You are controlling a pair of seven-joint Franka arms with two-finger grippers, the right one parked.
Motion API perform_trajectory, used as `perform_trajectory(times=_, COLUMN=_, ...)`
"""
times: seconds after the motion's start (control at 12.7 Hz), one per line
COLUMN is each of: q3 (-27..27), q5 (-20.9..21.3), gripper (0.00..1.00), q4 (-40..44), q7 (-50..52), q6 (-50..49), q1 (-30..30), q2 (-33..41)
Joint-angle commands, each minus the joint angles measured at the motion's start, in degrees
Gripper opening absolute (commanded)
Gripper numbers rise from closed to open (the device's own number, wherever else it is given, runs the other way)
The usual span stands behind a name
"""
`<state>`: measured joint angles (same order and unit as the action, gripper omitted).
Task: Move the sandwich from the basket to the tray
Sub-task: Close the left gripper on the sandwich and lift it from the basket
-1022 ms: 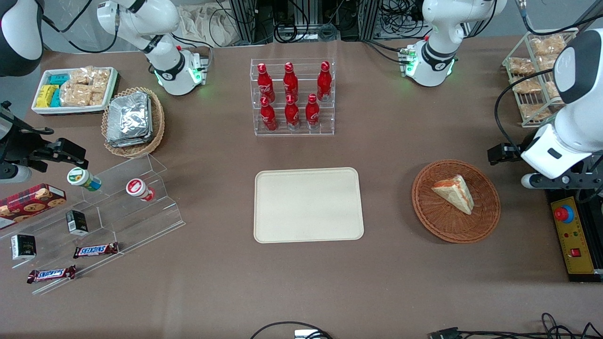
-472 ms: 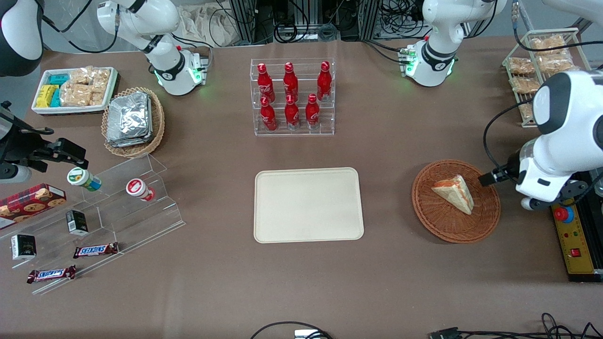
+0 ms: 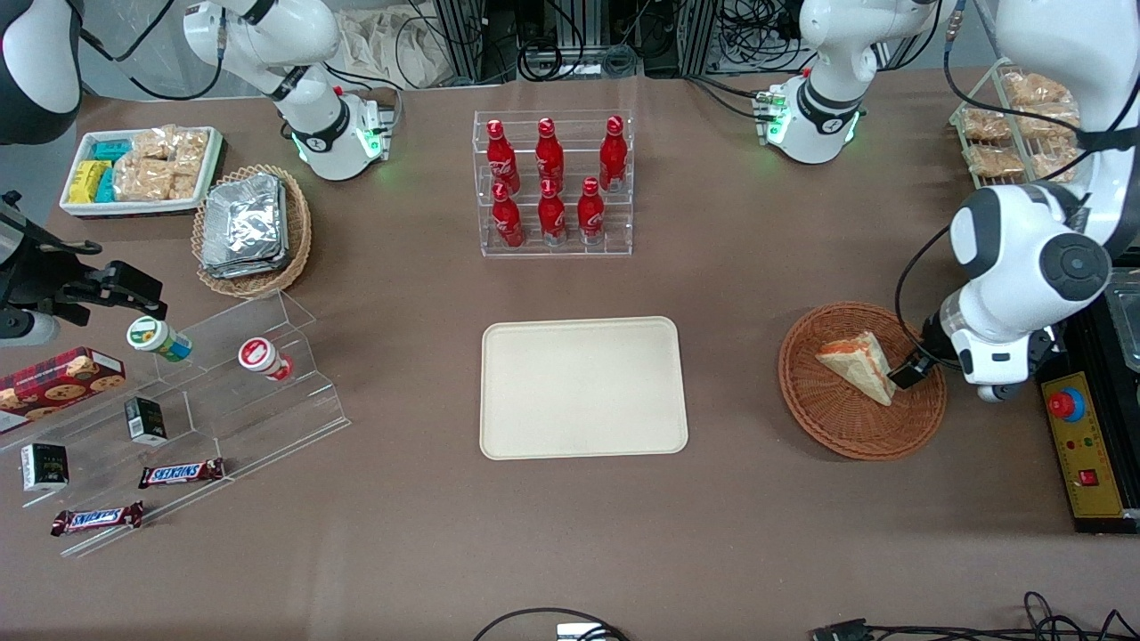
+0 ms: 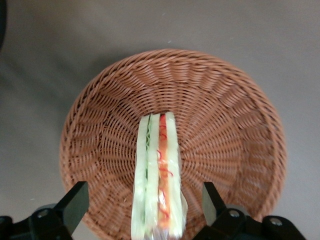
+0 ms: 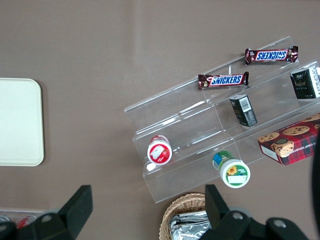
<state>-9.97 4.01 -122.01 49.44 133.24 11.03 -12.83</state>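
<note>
Open lane from basket to tray
Bare brown tabletop between them; bottle rack nearer the robot-base edge. Gripper spread wide, still above sandwich, low wicker rim around.

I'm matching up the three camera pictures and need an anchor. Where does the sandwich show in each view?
Front view: the sandwich lies in the basket, toward the working arm's end of the table, with the pincer just beside it.
Left wrist view: the sandwich stands edge-on in the basket, between the open pincer fingers.
Right wrist view: not in it.
Shared landmark: the basket.
</note>
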Motion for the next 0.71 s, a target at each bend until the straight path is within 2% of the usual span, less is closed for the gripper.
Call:
perform_trajectory(times=0.0, q3=-0.75, q5=-0.67, gripper=1.0, q4=0.1, q7=4.95, q6=3.15, q1=0.05, q2=-2.63)
perform_trajectory(times=0.63, q3=-2.76, q5=-0.58, gripper=1.0, q4=-0.69, q7=11.72, q6=9.22, q1=-0.3, q2=-9.75)
